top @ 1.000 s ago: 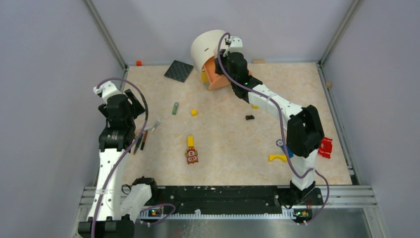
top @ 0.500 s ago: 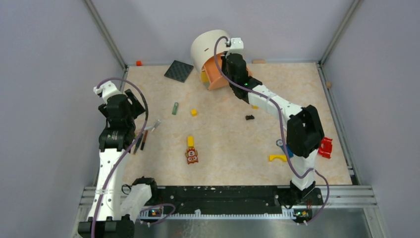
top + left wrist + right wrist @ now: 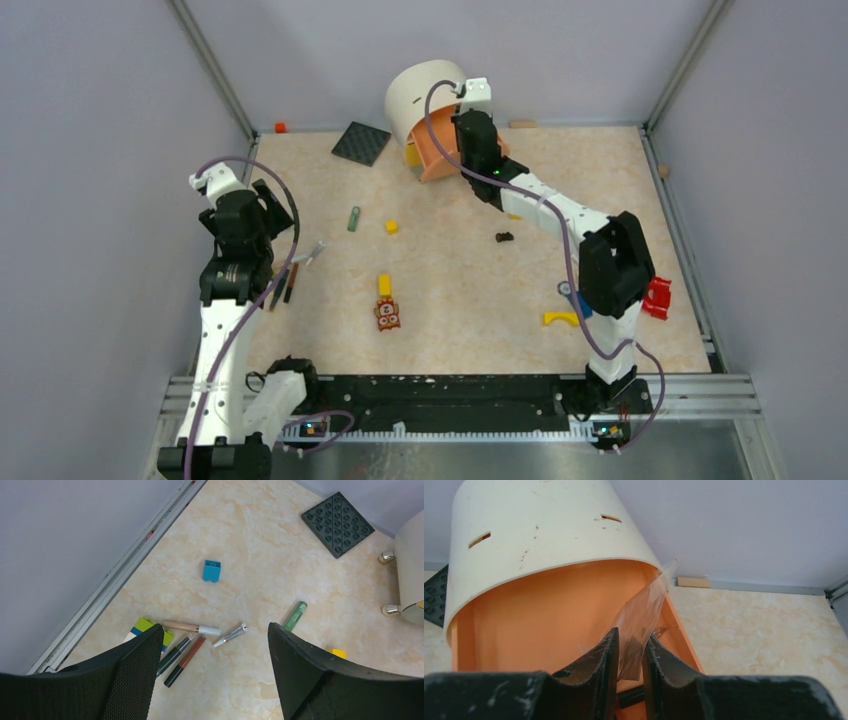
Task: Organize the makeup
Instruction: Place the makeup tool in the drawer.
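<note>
Several makeup sticks lie together under my left gripper (image 3: 215, 630), which hangs open above them: a beige tube with a white cap (image 3: 190, 627), a dark stick (image 3: 175, 654), a brown stick (image 3: 187, 657) and a small white tube (image 3: 230, 634). A green tube (image 3: 295, 616) lies to their right, apart from them (image 3: 353, 218). My right gripper (image 3: 630, 637) is at the mouth of the tipped cream bin with an orange inside (image 3: 539, 615). Its jaws stand slightly apart with a clear plastic packet (image 3: 644, 605) upright between them.
A dark studded plate (image 3: 361, 143) lies left of the bin (image 3: 420, 95). A blue block (image 3: 212, 571) and a green-blue-white box (image 3: 142, 626) lie near the sticks. Yellow blocks (image 3: 391, 226), an owl tile (image 3: 387, 315), a small black piece (image 3: 504, 237) and a red piece (image 3: 657, 298) are scattered.
My right gripper has shifted to the right at the bin's mouth, and its jaws have parted slightly. The left arm has not moved.
</note>
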`<action>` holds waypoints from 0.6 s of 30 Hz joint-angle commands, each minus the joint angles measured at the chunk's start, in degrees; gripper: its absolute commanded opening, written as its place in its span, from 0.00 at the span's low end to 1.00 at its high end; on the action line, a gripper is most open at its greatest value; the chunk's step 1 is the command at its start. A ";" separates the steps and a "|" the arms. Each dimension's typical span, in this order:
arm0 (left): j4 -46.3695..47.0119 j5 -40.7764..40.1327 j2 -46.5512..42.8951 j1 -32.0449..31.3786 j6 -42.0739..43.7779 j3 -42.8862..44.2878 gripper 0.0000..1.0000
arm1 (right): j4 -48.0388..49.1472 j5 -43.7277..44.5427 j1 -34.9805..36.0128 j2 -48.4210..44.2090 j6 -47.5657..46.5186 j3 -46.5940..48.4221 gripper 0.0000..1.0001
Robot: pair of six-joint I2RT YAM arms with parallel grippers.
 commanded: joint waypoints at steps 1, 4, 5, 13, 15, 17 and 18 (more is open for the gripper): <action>2.10 0.53 -0.08 -0.13 0.50 -0.37 0.82 | 3.79 1.11 0.69 -3.51 -2.03 0.02 0.22; 2.15 0.60 0.01 -0.20 0.50 -0.37 0.82 | 4.97 -1.89 0.69 -3.94 -1.93 -0.07 0.26; 2.21 0.65 0.03 -0.20 0.50 -0.37 0.82 | 5.28 -3.21 0.68 -4.19 -1.88 0.10 0.31; 2.22 0.58 -0.16 -0.20 0.50 -0.37 0.82 | 5.55 -12.62 0.60 -6.41 2.87 3.02 0.51; 2.22 0.64 -0.23 -0.20 0.50 -0.37 0.82 | 5.62 -15.33 0.42 -7.04 4.24 3.14 0.52; 2.22 0.52 -0.35 -0.20 0.50 -0.48 0.82 | 5.68 -17.94 -0.03 -7.82 5.81 2.87 0.52; 2.22 0.55 -0.36 -0.20 0.54 -0.51 0.82 | 5.53 -19.07 -0.28 -8.02 6.75 2.79 0.52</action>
